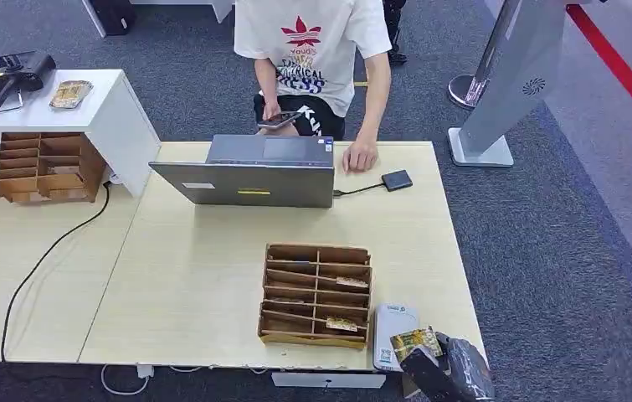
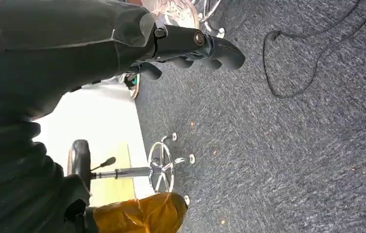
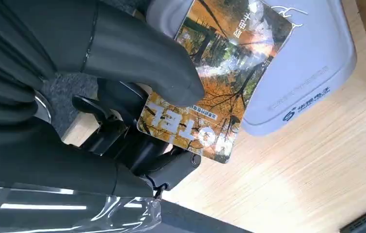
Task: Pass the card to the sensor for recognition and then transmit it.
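Observation:
A card (image 1: 415, 342) printed with autumn trees is pinched in my right hand (image 1: 446, 368) at the table's near right corner. In the right wrist view the card (image 3: 219, 77) lies between the thick thumb (image 3: 137, 58) and the darker fingers, its far part held over the white card sensor (image 3: 307, 63). That white sensor (image 1: 392, 327) lies flat beside a brown wooden card rack (image 1: 316, 293). My left hand (image 2: 190, 46) hangs over grey carpet with its fingers open and nothing in them.
A person (image 1: 316, 59) sits behind a grey laptop (image 1: 249, 172), one hand on the table. A small black box (image 1: 397, 179) is cabled to the laptop. A second wooden rack (image 1: 40, 166) and a white cabinet (image 1: 111, 117) stand at left. The table edge (image 1: 463, 285) runs close on the right.

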Action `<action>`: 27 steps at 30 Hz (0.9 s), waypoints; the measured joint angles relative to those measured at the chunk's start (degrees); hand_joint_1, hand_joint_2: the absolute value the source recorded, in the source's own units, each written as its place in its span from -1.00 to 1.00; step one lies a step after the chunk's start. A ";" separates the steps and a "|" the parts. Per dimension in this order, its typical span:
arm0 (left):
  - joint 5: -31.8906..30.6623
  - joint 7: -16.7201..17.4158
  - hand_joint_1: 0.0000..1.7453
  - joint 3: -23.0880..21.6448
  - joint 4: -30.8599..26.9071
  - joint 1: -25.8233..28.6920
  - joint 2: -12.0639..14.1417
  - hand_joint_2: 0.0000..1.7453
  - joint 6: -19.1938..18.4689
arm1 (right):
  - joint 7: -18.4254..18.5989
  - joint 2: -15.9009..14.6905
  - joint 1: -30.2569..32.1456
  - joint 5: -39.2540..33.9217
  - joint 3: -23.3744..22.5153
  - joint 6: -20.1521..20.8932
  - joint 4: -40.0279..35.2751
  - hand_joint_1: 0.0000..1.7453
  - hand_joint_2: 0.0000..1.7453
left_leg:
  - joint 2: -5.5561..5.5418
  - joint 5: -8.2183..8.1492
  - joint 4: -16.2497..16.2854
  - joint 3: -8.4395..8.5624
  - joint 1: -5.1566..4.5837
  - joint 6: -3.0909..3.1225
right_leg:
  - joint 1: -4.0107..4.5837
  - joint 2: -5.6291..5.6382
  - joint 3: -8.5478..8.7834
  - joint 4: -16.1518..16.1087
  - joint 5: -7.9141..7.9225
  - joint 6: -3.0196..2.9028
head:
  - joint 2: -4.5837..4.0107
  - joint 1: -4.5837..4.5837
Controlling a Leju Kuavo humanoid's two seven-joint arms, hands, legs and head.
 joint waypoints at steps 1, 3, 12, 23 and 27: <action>-0.04 0.00 -1.00 0.00 0.00 0.00 0.00 1.00 0.00 | 0.04 -0.04 0.00 0.00 0.02 -0.02 -0.02 1.00 1.00 | 0.00 0.00 0.00 0.00 0.00 0.00 | 0.00 0.00 0.00 0.00 0.00 0.00 | 0.00 0.00; -0.07 0.00 -1.00 0.00 0.00 0.00 0.00 1.00 0.00 | 0.15 -0.09 0.02 0.00 0.07 -0.11 -0.02 1.00 1.00 | 0.00 0.00 0.00 0.00 0.00 0.00 | 0.00 0.00 0.00 0.00 0.00 0.00 | 0.00 0.00; -0.07 0.00 -1.00 0.00 0.00 0.00 0.00 1.00 0.00 | 0.22 -0.11 0.04 0.00 0.13 -0.13 -0.17 1.00 1.00 | 0.00 0.00 0.00 0.00 0.00 0.00 | 0.00 0.00 0.00 0.00 0.00 0.00 | 0.00 0.00; -0.63 0.00 -1.00 0.00 0.00 0.00 0.00 1.00 0.00 | 0.39 -0.24 0.03 -0.04 0.28 -0.28 -0.17 1.00 1.00 | 0.00 0.00 0.00 0.00 0.00 0.00 | 0.00 0.00 0.00 0.00 0.00 0.00 | 0.00 0.00; -0.72 0.00 -1.00 0.00 0.00 0.00 0.00 1.00 -0.02 | 0.41 -0.39 0.03 -0.11 0.42 -0.42 -0.17 1.00 1.00 | 0.00 0.00 0.00 -0.01 0.00 0.00 | 0.00 0.00 0.00 0.00 0.00 0.00 | 0.00 0.00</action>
